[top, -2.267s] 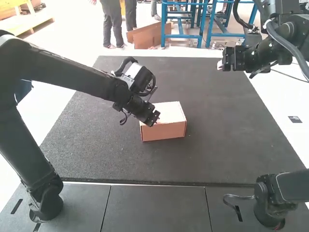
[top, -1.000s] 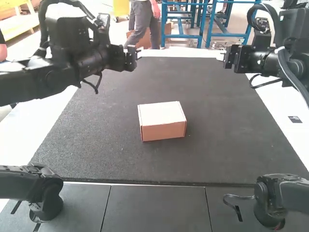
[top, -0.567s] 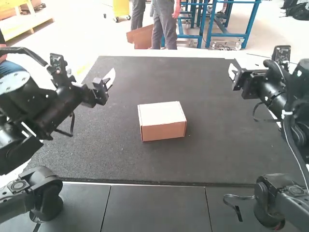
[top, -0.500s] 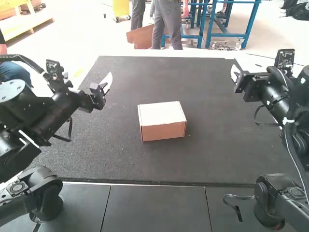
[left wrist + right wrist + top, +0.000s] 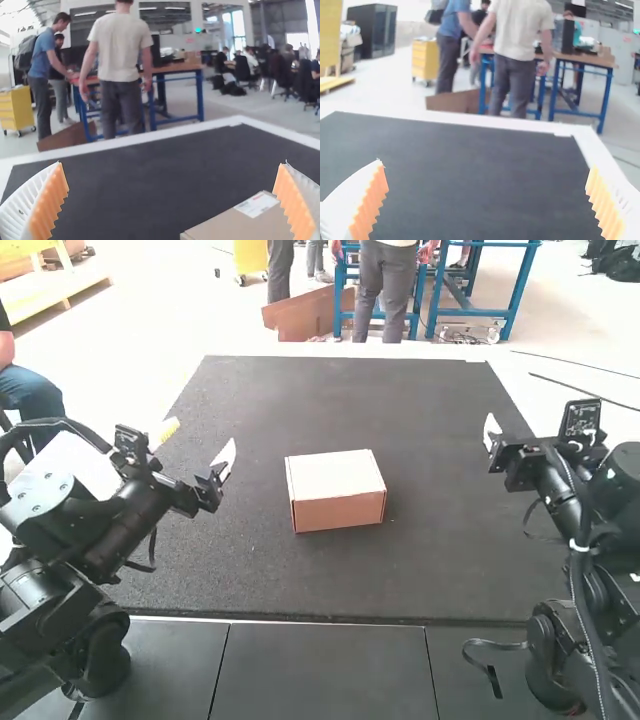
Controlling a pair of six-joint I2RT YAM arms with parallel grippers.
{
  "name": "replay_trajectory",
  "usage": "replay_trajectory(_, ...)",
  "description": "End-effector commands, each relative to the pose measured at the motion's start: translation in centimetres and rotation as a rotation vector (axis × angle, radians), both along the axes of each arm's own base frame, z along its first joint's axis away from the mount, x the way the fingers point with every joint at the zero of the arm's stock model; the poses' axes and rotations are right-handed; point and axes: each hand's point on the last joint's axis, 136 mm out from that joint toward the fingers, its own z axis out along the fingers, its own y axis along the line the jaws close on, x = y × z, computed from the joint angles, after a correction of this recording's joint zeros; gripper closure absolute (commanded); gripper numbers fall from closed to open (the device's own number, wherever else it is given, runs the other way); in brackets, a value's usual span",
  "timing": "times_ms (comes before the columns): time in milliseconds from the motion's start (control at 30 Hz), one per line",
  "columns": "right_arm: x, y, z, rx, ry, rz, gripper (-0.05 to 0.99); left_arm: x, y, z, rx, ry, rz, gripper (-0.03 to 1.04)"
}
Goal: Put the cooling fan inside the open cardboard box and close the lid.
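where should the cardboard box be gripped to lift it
Probably across the long front and back walls of the cardboard box, coming straight down from above. It sits flat with its lid shut, so the top gives no edge to catch, and that span looks the narrower.

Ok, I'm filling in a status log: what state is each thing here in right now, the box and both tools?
Small brown cardboard box: lid shut, sitting flat on the black mat.
Left arm's white ribbed tool with orange pads: open, empty, apart from the box.
Right arm's matching tool: open, empty.
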Motion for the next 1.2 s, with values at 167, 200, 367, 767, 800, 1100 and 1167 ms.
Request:
replay_trajectory(167, -0.5, -2.8, -0.7, 0.029, -0.081, -0.129, 0.03, 1.1, 2.0, -2.1, -0.012, 0.071, 0.102, 0.04)
replay_trajectory(200, -0.4, -2.8, -1.3, 0.026, -0.068, -0.127, 0.03, 1.3, 2.5, -2.4, -0.013, 0.081, 0.126, 0.04)
replay_trajectory(367, 0.0, -2.8, -2.9, 0.034, -0.032, -0.126, 0.03, 2.3, 5.9, -3.5, -0.019, 0.127, 0.268, 0.04)
replay_trajectory(767, 0.1, -2.1, -8.9, 0.044, 0.215, -0.088, 0.02, 2.8, 10.3, -6.1, 0.018, 0.223, 0.432, 0.04)
replay_trajectory(800, 0.1, -2.2, -9.0, 0.053, 0.222, -0.09, 0.02, 2.9, 10.2, -6.3, 0.02, 0.226, 0.428, 0.04)
replay_trajectory(1100, 0.1, -2.4, -9.1, 0.093, 0.229, -0.097, 0.02, 2.8, 9.8, -6.0, 0.016, 0.219, 0.411, 0.04)
replay_trajectory(1167, 0.1, -2.4, -9.1, 0.093, 0.229, -0.099, 0.02, 2.8, 9.8, -5.9, 0.012, 0.216, 0.412, 0.04)
